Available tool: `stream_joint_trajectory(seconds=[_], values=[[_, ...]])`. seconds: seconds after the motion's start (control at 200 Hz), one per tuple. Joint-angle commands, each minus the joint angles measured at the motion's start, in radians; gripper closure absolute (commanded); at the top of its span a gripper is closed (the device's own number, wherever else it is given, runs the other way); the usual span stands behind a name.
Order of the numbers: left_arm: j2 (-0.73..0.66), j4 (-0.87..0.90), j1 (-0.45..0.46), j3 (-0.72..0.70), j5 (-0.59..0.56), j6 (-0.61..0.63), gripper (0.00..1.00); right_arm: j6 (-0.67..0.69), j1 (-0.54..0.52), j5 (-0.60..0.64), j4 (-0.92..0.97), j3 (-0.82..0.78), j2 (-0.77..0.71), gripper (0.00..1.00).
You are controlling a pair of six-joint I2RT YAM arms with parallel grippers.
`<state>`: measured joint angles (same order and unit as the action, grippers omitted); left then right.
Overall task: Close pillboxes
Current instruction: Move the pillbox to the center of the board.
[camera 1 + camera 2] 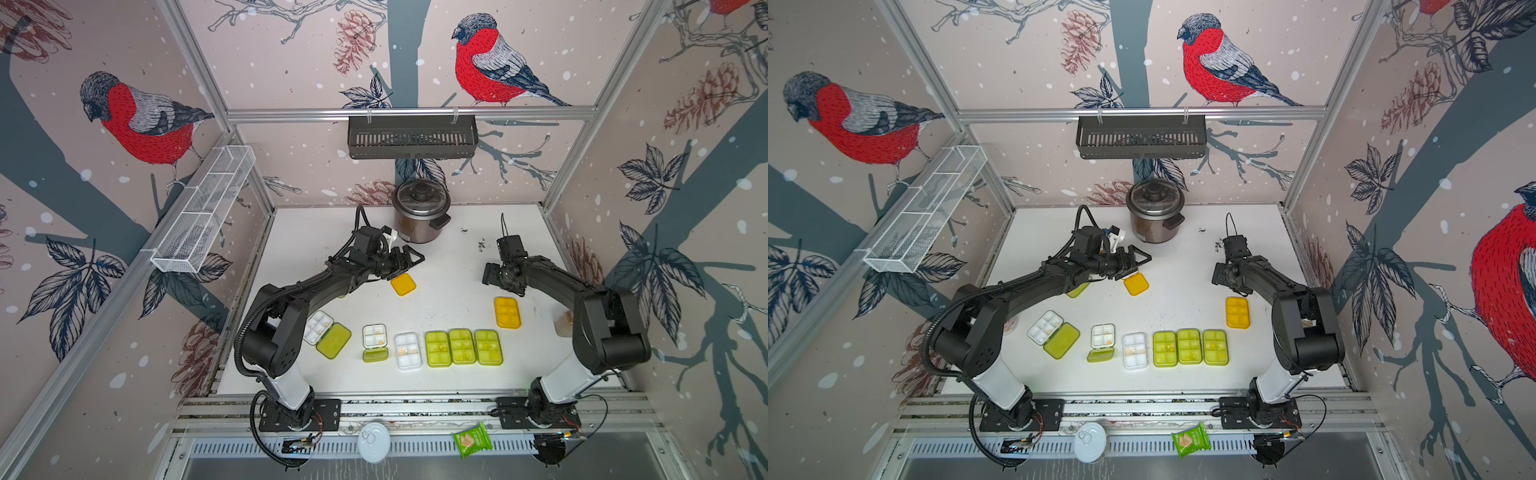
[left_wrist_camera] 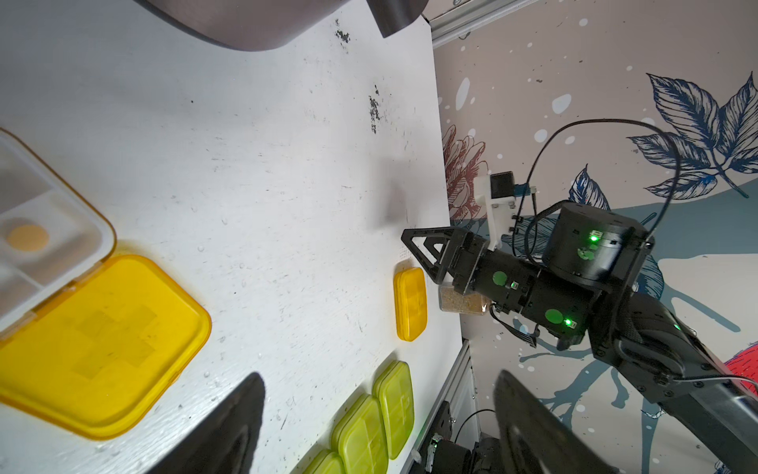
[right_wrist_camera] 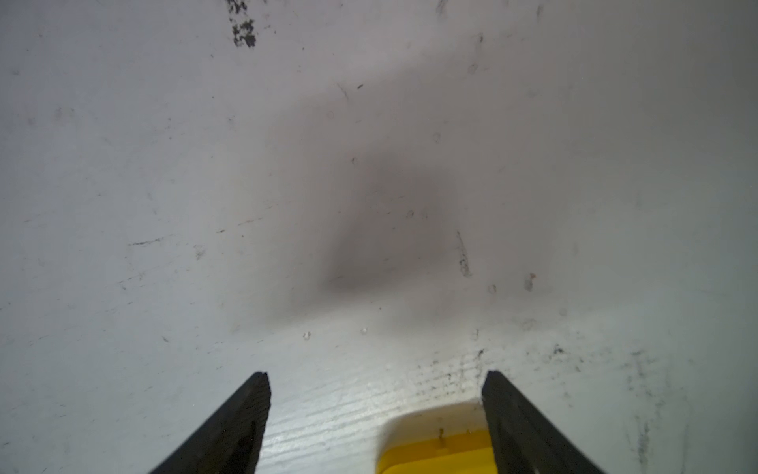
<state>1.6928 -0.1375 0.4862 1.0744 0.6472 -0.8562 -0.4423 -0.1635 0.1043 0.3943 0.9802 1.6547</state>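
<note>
In both top views, pillboxes lie along the table's front half. Three lime ones (image 1: 462,345) lie shut side by side next to a shut clear-lidded one (image 1: 407,351). Two lime-lidded ones (image 1: 374,343) (image 1: 326,333) lie open. A shut orange pillbox (image 1: 507,312) lies at the right, and its corner (image 3: 434,451) shows by my open right gripper (image 3: 376,374) (image 1: 489,275), which hovers just behind it. My left gripper (image 2: 377,375) (image 1: 411,262) is open above an open orange pillbox, with its lid (image 2: 98,344) (image 1: 403,284) flat beside its white tray (image 2: 41,221).
A steel cooking pot (image 1: 422,216) stands at the back centre. A jar of brown grains (image 1: 563,324) sits by the right arm. A white can lid (image 1: 374,441) and a green snack packet (image 1: 471,439) lie on the front rail. Another lime pillbox (image 1: 1077,289) shows under the left arm.
</note>
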Motion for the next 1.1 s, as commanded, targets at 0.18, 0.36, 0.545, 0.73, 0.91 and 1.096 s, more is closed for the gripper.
stream_joint_trajectory(seconds=[0.18,0.36,0.545,0.73,0.91,1.096], values=[[-0.013,-0.013,-0.003,0.006,0.006,0.002,0.13,0.003,-0.001,-0.037,-0.031,-0.042,0.02,0.17],[-0.02,-0.021,-0.003,0.002,0.015,-0.007,0.13,-0.008,-0.017,-0.048,-0.036,-0.089,-0.007,0.17],[-0.027,-0.023,-0.003,0.001,0.015,-0.007,0.13,-0.018,-0.04,-0.046,-0.033,-0.135,-0.042,0.17],[-0.021,-0.025,-0.003,0.0,0.016,-0.01,0.13,-0.026,-0.058,-0.038,-0.031,-0.164,-0.06,0.17],[-0.021,-0.028,-0.003,-0.002,0.017,-0.011,0.13,-0.04,-0.078,-0.041,-0.032,-0.187,-0.077,0.17],[-0.018,-0.03,-0.003,-0.002,0.016,-0.01,0.13,-0.047,-0.107,-0.033,-0.029,-0.217,-0.081,0.17]])
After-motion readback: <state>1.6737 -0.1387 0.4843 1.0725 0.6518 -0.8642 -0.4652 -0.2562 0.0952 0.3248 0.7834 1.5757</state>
